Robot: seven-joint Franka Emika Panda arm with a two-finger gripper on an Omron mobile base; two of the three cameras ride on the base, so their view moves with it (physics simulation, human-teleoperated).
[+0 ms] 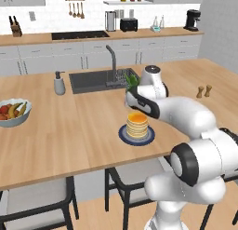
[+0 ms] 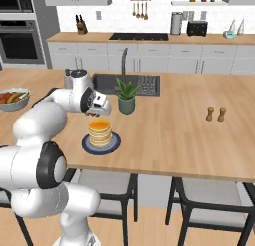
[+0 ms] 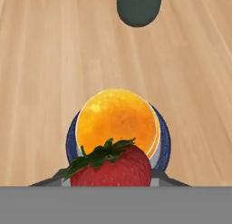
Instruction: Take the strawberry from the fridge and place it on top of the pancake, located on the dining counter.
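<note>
While the strawberry (image 3: pixel 111 166) is gripped by the end effector (image 3: pixel 111 180), with grey fingertips (image 3: pixel 50 181) seen at both sides of the berry, the red fruit and its green leaves are shown at 6 o'clock in the hand view, directly above the pancake (image 3: pixel 117 121). The golden top of the stack is seen just beyond the berry, toward 12 o'clock, and the dark blue plate (image 3: pixel 164 141) is visible as a rim around it. A dark green pot (image 3: pixel 139 7) is cut off by the top edge at 12 o'clock.

In the left base view, the pancake (image 1: pixel 137 125) is seen on its plate (image 1: pixel 123 136) near the middle of the worktop (image 1: pixel 69 140), with the white arm bent over it from 4 o'clock. A sink (image 1: pixel 90 81) with a dark faucet (image 1: pixel 111 61) lies toward 11 o'clock from the stack, a soap dispenser (image 1: pixel 59 83) stands just beside the sink, and a fruit bowl (image 1: pixel 13 111) sits at 9 o'clock, well apart. Two small shakers (image 1: pixel 204 91) are placed at 2 o'clock.

In the right base view, a potted plant (image 2: pixel 126 96) is seen near the pancake (image 2: pixel 99 132), toward 1 o'clock from it. Whether the berry touches the stack cannot be told.
</note>
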